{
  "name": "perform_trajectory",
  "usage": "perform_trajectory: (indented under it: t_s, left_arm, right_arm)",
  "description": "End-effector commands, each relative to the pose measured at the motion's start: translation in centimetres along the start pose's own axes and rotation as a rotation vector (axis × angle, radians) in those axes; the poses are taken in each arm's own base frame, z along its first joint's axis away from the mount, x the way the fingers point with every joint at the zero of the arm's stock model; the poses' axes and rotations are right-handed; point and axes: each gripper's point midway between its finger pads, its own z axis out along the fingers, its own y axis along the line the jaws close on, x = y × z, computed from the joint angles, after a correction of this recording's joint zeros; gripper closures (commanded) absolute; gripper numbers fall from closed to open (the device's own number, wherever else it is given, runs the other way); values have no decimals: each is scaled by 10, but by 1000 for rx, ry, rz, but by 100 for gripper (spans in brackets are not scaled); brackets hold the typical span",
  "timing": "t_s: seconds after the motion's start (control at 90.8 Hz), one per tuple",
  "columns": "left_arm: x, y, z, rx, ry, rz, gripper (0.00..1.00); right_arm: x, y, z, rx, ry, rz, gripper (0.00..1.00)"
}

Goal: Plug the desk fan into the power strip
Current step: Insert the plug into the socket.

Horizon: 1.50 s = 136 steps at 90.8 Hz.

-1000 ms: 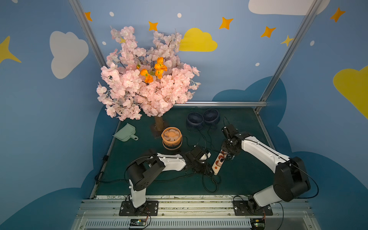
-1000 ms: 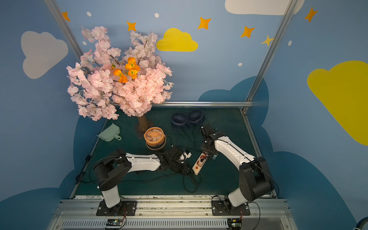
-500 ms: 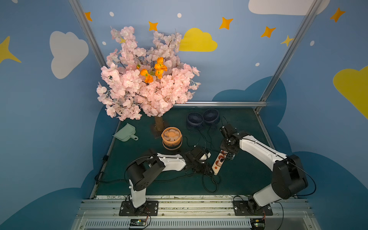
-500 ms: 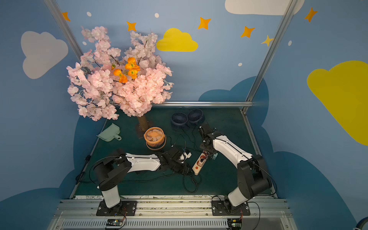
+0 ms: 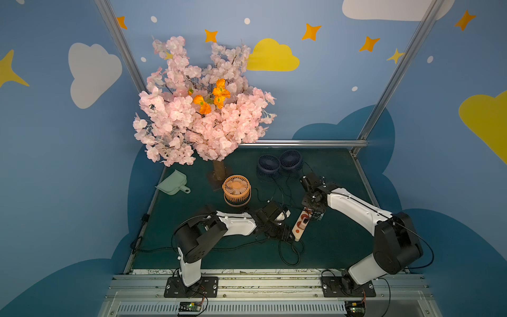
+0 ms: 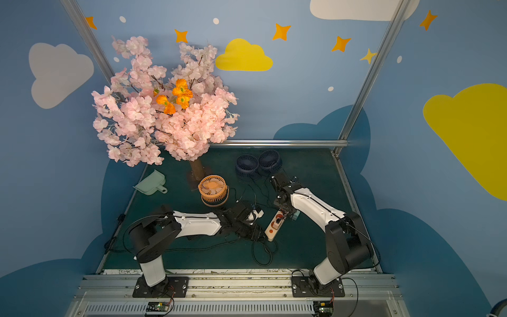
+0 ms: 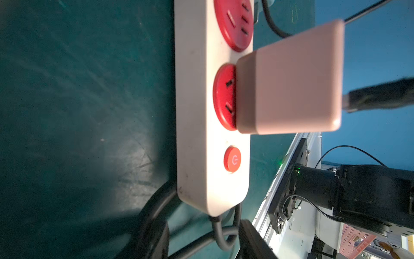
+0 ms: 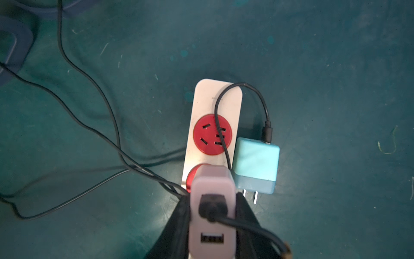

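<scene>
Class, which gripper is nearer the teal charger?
Right. The right gripper is near the pink adapter beside the teal charger; the left gripper is at the button end of the power strip.

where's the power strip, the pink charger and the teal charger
power strip (image 7: 195,134), left wrist view, bare cream body beside the sockets
pink charger (image 7: 289,85), left wrist view, its broad side face
teal charger (image 8: 255,163), right wrist view, middle of its upward face
</scene>
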Motion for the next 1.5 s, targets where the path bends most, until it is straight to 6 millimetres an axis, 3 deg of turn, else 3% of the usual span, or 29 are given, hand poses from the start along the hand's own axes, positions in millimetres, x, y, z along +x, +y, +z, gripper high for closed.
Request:
perform_trajectory:
  t_s: [0.0, 0.187, 0.562, 0.815, 1.013, 1.278, 1.487]
  left_arm:
    - [-1, -5, -4, 10, -12, 12, 46]
    - [-2, -5, -3, 13, -13, 13, 47]
    - [-1, -5, -5, 12, -17, 18, 47]
    - [-1, -5, -6, 9, -19, 19, 47]
    - [-1, -5, -6, 11, -20, 20, 47]
    - [-1, -5, -8, 8, -27, 21, 47]
    - [-1, -4, -5, 12, -21, 20, 48]
  right_arm:
    - [61, -11, 38, 37, 190, -16, 100]
    - [88, -25, 53, 46, 244, 2, 100]
    - [118, -28, 67, 86, 312, -77, 100]
    - [117, -36, 52, 115, 242, -119, 100]
    - [114, -28, 43, 99, 170, -150, 100]
    - [127, -34, 41, 134, 147, -176, 100]
    - [118, -26, 22, 119, 28, -188, 100]
